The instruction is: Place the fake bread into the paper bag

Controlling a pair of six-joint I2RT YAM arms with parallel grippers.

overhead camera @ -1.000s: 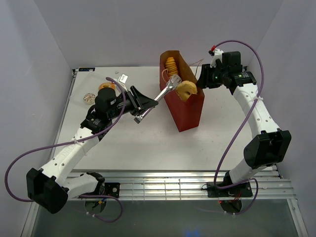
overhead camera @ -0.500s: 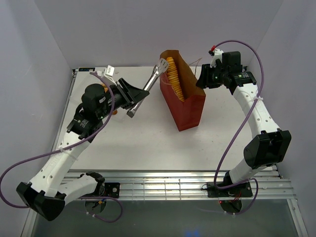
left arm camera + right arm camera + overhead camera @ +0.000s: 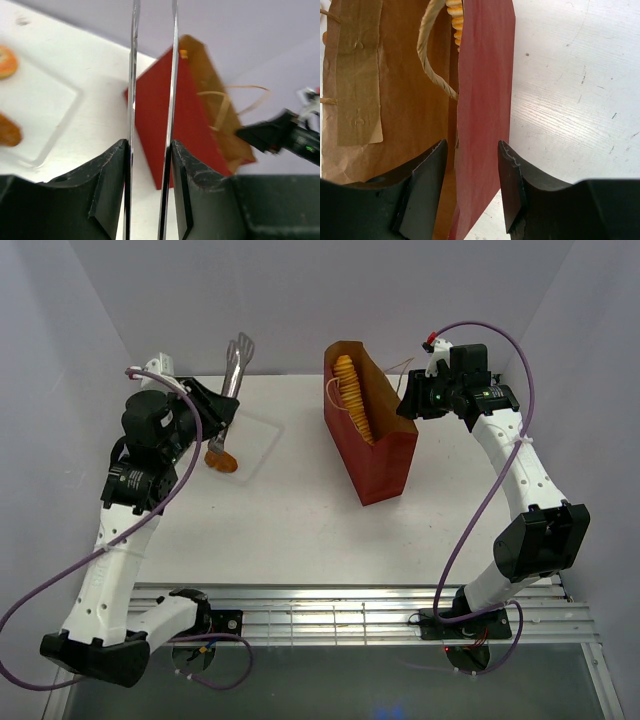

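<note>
The dark-red paper bag (image 3: 372, 452) stands upright mid-table, with a long ridged loaf of fake bread (image 3: 349, 398) inside it. My left gripper (image 3: 218, 408) is at the back left, shut on long metal tongs (image 3: 238, 362) that point up and away with nothing in their tips. In the left wrist view, both tong arms (image 3: 133, 100) run between my left gripper's (image 3: 148, 145) fingers. A brown pastry (image 3: 222, 458) lies below on a clear tray (image 3: 256, 445). My right gripper (image 3: 408, 400) is open, its jaws on either side of the paper bag's (image 3: 485, 75) far-right wall, with a gap showing at the right finger.
The left wrist view shows the clear tray (image 3: 50, 110) with an orange piece (image 3: 6, 62) and a brown piece (image 3: 7, 131) at its left edge. Tan string handles (image 3: 432, 55) hang at the bag's rim. Purple walls close in on three sides.
My left arm swung the tongs from over the bag back to the left, above the tray. The round pastry held at their tips a second ago no longer shows. The right arm stayed still.
</note>
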